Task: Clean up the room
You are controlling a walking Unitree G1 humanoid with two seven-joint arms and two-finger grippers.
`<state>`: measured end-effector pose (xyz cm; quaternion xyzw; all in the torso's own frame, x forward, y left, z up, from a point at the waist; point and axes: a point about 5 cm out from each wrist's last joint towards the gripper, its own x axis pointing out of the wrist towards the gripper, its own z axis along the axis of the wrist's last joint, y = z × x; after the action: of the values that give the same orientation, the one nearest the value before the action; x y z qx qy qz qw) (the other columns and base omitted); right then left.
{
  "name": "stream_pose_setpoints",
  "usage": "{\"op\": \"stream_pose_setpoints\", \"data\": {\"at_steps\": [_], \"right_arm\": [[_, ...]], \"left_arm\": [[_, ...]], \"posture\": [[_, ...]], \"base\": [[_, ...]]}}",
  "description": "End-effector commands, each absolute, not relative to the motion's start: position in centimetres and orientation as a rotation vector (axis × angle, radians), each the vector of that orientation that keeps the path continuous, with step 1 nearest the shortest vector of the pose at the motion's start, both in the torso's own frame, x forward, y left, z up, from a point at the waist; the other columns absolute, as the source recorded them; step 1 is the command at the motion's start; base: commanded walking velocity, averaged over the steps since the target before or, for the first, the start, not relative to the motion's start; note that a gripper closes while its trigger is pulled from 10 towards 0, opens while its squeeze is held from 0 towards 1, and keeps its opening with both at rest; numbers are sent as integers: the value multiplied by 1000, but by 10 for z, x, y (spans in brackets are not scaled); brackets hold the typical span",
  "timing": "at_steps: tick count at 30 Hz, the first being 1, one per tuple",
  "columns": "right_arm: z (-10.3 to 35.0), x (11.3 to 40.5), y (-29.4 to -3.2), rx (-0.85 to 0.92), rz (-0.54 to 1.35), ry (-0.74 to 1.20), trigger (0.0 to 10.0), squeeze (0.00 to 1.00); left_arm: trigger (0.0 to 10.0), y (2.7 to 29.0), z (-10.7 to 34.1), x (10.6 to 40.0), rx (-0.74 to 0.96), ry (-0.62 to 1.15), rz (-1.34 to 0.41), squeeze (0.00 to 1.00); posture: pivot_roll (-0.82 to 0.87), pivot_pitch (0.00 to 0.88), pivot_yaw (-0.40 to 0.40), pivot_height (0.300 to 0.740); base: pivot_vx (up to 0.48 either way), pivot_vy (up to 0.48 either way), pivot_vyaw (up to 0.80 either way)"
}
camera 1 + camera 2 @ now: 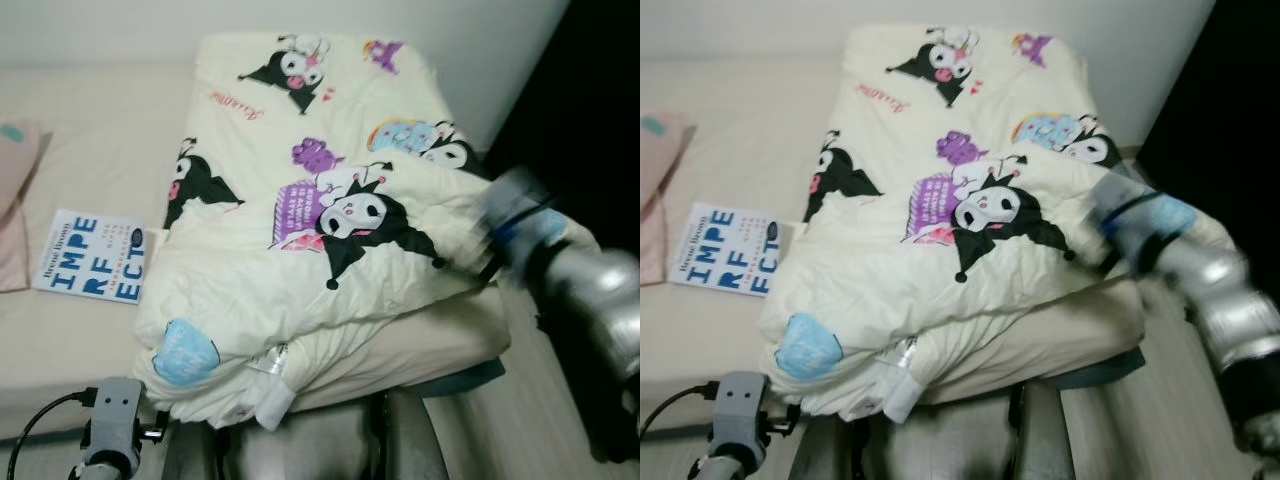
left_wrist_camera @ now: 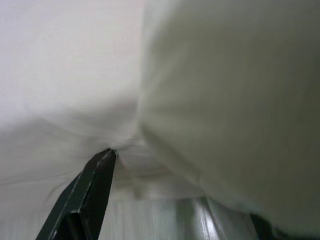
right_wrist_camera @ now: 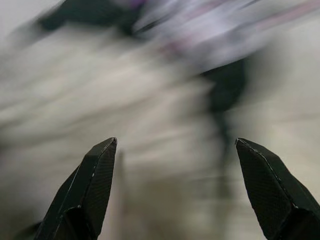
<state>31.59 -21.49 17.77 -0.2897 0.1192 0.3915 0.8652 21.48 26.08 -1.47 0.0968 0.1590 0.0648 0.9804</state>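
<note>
since the whole job is tidying the room, the biggest thing to deal with is the bed (image 1: 80, 150), a pale mattress running along the wall, and on it sits the cream cartoon-print comforter (image 1: 300, 210), folded into a thick stack that covers the bed's right half and bulges out over the near edge. my guess is it's mid-fold, since the top layer sits skewed across the lower ones with a corner drooping toward the floor.

next down in size, a pink pillow (image 1: 15, 210) pokes in at the bed's far left edge. just beside the comforter's left flank a white book (image 1: 93, 257) with big blue letters lies flat on the sheet, probably still waiting to be put away.

the right gripper (image 3: 175, 165) is out at the comforter's right edge, up over the printed top layer. its arm is smeared with blur in the head views, so it looks to be in motion. in its wrist view the two black fingers stand wide apart with nothing between them, fabric just ahead.

the left gripper (image 2: 95, 185) is low at the near edge, just beside the comforter's left corner, where one black finger tip touches a crease in the cloth. the other finger is hidden, so i can't tell whether it's pinching the comforter or not.
</note>
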Motion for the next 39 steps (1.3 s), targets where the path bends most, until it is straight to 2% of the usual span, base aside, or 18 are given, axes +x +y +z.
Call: {"op": "stream_pose_setpoints", "data": {"at_steps": [1,6,9,13,15,18,31,34,37,39], "right_arm": [[154,306,-208,-619,915,380,10000,0],[134,280,-184,-532,1180,505,10000,0],[128,279,-183,-558,1196,535,10000,0],[111,282,-181,-674,1155,566,10000,0],[104,298,-177,-755,1018,520,10000,0],[101,313,-173,-787,912,467,10000,0],[108,347,-163,-710,785,339,10000,0],[140,363,-171,-668,744,252,10000,0],[150,368,-175,-661,731,224,10000,0],[178,375,-185,-579,699,138,10000,0]], "left_arm": [[10000,260,-24,202,197,368,122,0],[10000,263,-25,199,199,375,122,0],[10000,263,-25,198,200,376,122,0],[10000,264,-25,197,203,378,122,0],[10000,264,-26,196,202,380,120,0],[10000,263,-26,195,202,381,114,0],[10000,270,-26,185,218,381,115,0],[10000,274,-27,177,226,386,118,0],[10000,274,-27,175,227,390,119,0],[10000,275,-27,173,228,390,118,0]], "posture": [[-42,249,-21,550],[-37,260,-22,550],[-38,260,-22,550],[-44,265,-22,550],[-41,271,-21,550],[-36,278,-17,550],[-6,309,-18,550],[0,327,-18,550],[0,332,-19,550],[-3,339,-18,550]], "base": [[0,0,0],[0,0,0],[0,0,0],[0,0,0],[0,0,0],[0,0,0],[0,0,0],[0,0,0],[0,0,0],[0,0,0]]}}
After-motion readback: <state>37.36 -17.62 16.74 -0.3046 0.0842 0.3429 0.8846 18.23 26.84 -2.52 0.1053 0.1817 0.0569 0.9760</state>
